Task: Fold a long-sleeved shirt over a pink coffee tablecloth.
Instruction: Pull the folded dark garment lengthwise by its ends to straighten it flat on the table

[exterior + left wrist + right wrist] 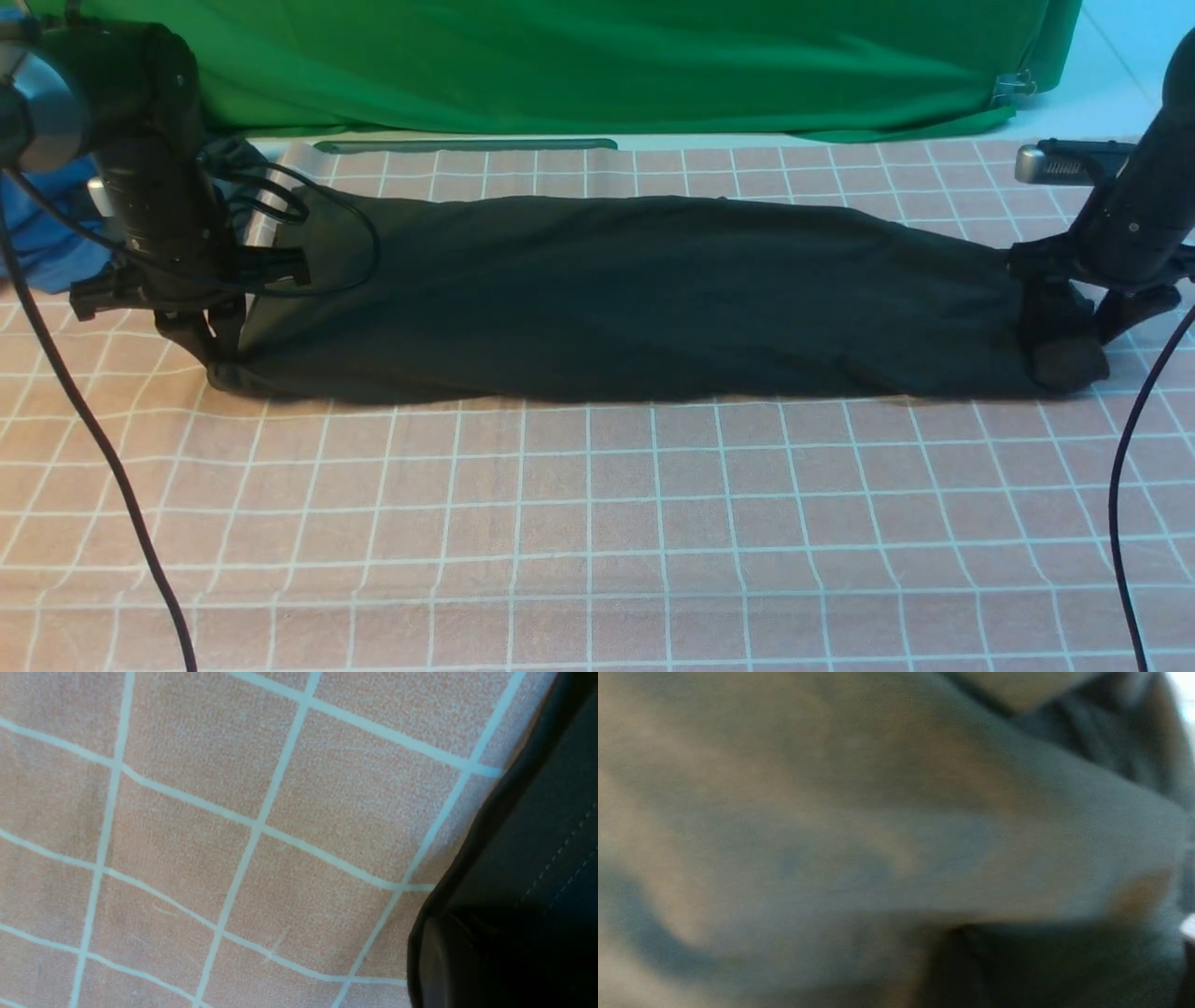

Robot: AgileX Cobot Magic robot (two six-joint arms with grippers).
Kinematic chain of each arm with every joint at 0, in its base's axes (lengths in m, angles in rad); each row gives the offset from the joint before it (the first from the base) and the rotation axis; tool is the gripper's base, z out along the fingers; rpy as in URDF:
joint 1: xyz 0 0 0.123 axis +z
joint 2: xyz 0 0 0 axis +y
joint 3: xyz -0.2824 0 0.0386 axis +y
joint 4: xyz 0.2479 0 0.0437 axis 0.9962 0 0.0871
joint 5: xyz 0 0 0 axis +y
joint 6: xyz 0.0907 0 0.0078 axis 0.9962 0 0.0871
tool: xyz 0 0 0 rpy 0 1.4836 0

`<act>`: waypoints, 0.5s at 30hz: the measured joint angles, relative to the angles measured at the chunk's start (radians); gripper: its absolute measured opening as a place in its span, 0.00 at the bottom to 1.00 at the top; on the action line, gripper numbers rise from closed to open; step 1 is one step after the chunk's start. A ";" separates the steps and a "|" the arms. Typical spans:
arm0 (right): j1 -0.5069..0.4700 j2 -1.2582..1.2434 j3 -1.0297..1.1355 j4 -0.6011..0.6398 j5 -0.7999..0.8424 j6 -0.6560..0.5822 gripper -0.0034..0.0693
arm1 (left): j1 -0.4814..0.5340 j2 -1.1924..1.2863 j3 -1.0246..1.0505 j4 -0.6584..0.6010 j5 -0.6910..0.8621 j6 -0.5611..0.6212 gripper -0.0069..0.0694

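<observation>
The long-sleeved shirt point(616, 299) lies as a long black band across the far half of the pink coffee tablecloth point(597, 523). At its left end my left gripper point(213, 347) is down on the cloth, shut on the shirt's corner. The left wrist view shows the stitched hem point(542, 849) running into the dark jaws above the pink grid point(233, 835). My right gripper point(1100, 341) stands at the shirt's right end with its fingers apart, one finger point(1064, 350) pressed into the bunched end. Blurred shirt fabric point(896, 835) fills the right wrist view.
A green cloth point(597, 65) hangs along the back edge. A blue garment point(47, 233) lies behind the left arm, next to a silvery object point(280, 182). Black cables point(93, 439) point(1120, 523) trail from both arms across the near tablecloth.
</observation>
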 joint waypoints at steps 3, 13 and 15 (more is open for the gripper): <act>0.008 0.000 0.000 0.024 -0.007 -0.059 0.33 | 0.000 0.000 0.000 -0.008 0.000 0.000 0.13; -0.033 -0.012 -0.075 -0.083 0.079 -0.041 0.21 | 0.000 -0.001 0.002 -0.037 0.004 0.005 0.13; -0.048 -0.029 -0.103 -0.103 0.109 -0.039 0.21 | -0.001 -0.003 0.014 -0.056 0.003 0.000 0.13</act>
